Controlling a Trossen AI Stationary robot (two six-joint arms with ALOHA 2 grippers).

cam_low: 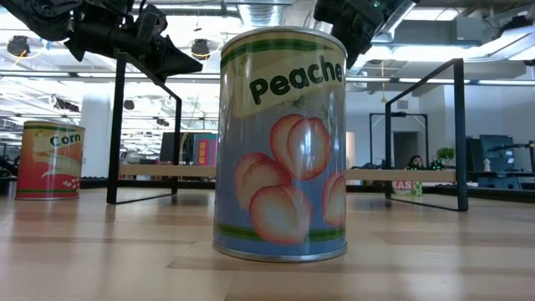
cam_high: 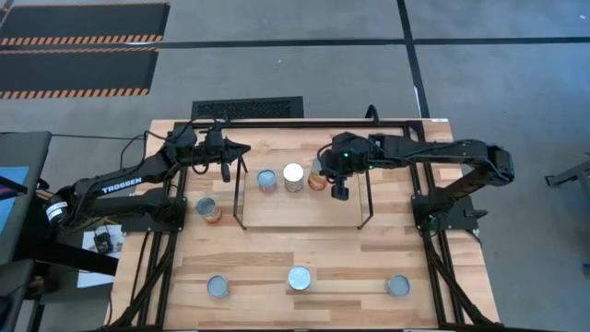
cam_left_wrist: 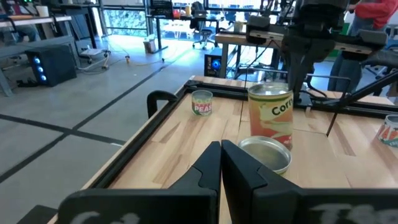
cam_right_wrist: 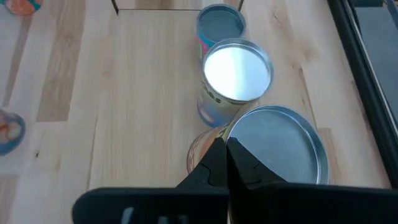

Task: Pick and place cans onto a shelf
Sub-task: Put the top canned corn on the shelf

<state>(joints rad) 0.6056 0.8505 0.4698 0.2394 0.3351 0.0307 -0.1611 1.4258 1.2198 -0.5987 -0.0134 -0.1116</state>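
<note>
Your work surface is a light-wood table (cam_high: 304,249) with a black frame, standing on grey floor; the low view looks past it into an open office.

Labels you can read: the low view is filled by a can marked "Peache" (cam_low: 282,142) with peach artwork, the last letter cut off by its curve. Far left in the same view stands a red-orange "Corn" can (cam_low: 50,159). The left wrist view also gives you "Corn" (cam_left_wrist: 270,116), plus a small green can reading "PEAS" (cam_left_wrist: 201,102) by the table edge. "TROSSEN" is printed on the left arm (cam_high: 120,183).

Only the high view gives you the layout: the shelf (cam_high: 300,198) sits mid-table with three cans in a row along its far edge, a blue-topped one (cam_high: 267,180), a white-topped one (cam_high: 293,176) and an orange-sided one (cam_high: 317,179). One can lies just left of the shelf, three more line the near edge.

Left gripper (cam_left_wrist: 221,163): fingers pressed together, holding nothing, hovering by the shelf's left upright. Right gripper (cam_right_wrist: 225,155): also pressed together, empty, directly above the row's end can, whose silvery lid (cam_right_wrist: 277,146) the right wrist view shows close up.
</note>
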